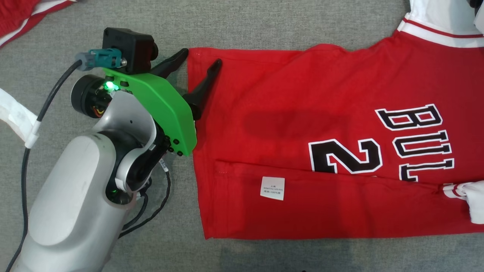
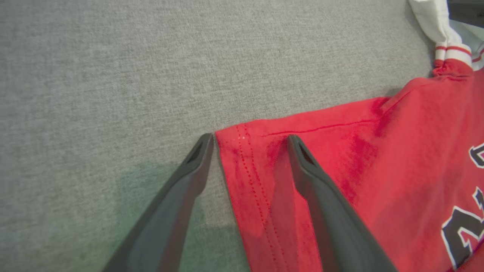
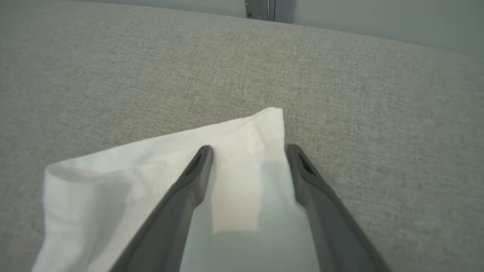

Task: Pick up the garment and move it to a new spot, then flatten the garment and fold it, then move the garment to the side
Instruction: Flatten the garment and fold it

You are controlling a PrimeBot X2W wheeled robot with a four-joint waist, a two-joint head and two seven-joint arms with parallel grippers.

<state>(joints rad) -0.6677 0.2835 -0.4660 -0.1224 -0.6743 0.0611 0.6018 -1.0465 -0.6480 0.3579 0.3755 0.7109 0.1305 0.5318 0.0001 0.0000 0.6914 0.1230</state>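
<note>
grey woven surface (image 1: 264, 22) runs under everything. the red jersey (image 1: 283, 113) lies flat on it, its near edge folded over. my left gripper (image 1: 200, 58) is spread wide astride the hem corner, one finger over the cloth and one off it. my right gripper (image 3: 249, 149) is spread too, over a white cloth (image 3: 113, 173) corner, pinching nothing.

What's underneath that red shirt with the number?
Grey cloth surface shows around the red shirt, so it likely continues beneath. Its lower strip is folded up over part of the print; anything else underneath is covered.
</note>
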